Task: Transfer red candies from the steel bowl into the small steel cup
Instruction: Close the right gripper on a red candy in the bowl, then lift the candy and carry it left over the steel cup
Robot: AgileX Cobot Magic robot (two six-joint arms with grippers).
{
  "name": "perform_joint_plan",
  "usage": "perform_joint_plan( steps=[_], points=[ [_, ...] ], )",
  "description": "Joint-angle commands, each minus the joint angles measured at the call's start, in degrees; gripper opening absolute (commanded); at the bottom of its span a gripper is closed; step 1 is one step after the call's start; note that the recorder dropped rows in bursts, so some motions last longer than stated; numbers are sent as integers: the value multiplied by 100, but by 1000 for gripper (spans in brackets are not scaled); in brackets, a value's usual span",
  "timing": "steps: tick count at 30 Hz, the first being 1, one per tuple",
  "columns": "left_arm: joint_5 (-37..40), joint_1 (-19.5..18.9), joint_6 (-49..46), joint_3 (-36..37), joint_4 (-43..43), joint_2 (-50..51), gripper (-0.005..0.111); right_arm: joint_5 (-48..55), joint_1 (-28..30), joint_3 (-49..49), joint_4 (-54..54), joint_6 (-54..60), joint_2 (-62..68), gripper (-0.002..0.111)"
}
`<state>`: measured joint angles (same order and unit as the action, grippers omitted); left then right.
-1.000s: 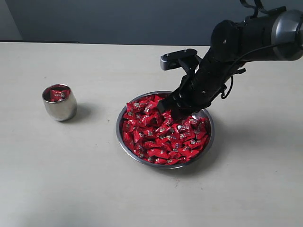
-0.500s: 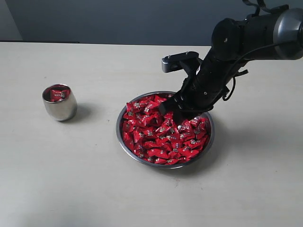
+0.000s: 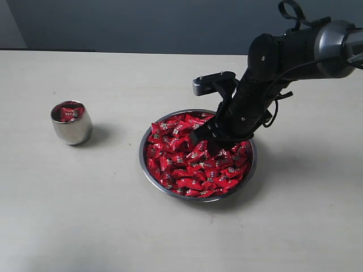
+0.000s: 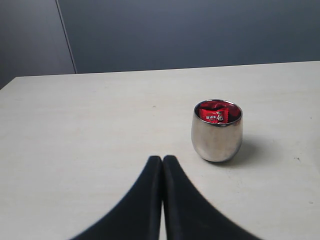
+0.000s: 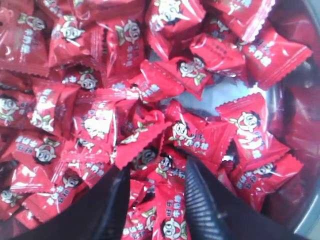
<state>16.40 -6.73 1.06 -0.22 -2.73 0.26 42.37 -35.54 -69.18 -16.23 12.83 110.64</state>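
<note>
The steel bowl [image 3: 148, 173] sits mid-table, heaped with red candies [image 3: 187, 164]. My right gripper [image 3: 205, 137] is down in the pile, open, its two black fingers [image 5: 200, 192] straddling candies [image 5: 165, 210]; the bowl's wall [image 5: 305, 125] shows at the edge of the right wrist view. At the left stands the small steel cup [image 3: 71, 126] with red candies [image 3: 70, 112] inside. My left gripper [image 4: 162, 161] is shut and empty, hovering over bare table short of the cup [image 4: 217, 137], whose candies [image 4: 215, 114] show at its mouth. The left arm is out of the exterior view.
The pale table [image 3: 85, 215] runs to a dark blue-grey wall [image 3: 142, 25] behind. The right arm's dark forearm [image 3: 295, 48] reaches in from the upper right over the bowl.
The right arm has shifted slightly and the gripper has sunk a little deeper into the candies at the bowl's middle. The cup and bowl have not moved.
</note>
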Motion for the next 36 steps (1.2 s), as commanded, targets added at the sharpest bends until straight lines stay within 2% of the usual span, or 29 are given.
perform_joint_plan(
  steps=[1, 3, 7, 8, 36],
  points=[
    [-9, -3, 7, 22, 12, -26, 0, -97, 8, 31, -9, 2, -9, 36],
    [-9, -3, 7, 22, 12, -26, 0, -97, 8, 31, -9, 2, -9, 31],
    [-9, -3, 7, 22, 12, -26, 0, -87, 8, 31, 26, 2, -9, 2],
    [-9, -3, 7, 22, 12, -26, 0, -87, 8, 31, 40, 30, -9, 0],
    [-9, -3, 7, 22, 12, -26, 0, -138, 8, 31, 607, -99, -423, -1]
  ],
)
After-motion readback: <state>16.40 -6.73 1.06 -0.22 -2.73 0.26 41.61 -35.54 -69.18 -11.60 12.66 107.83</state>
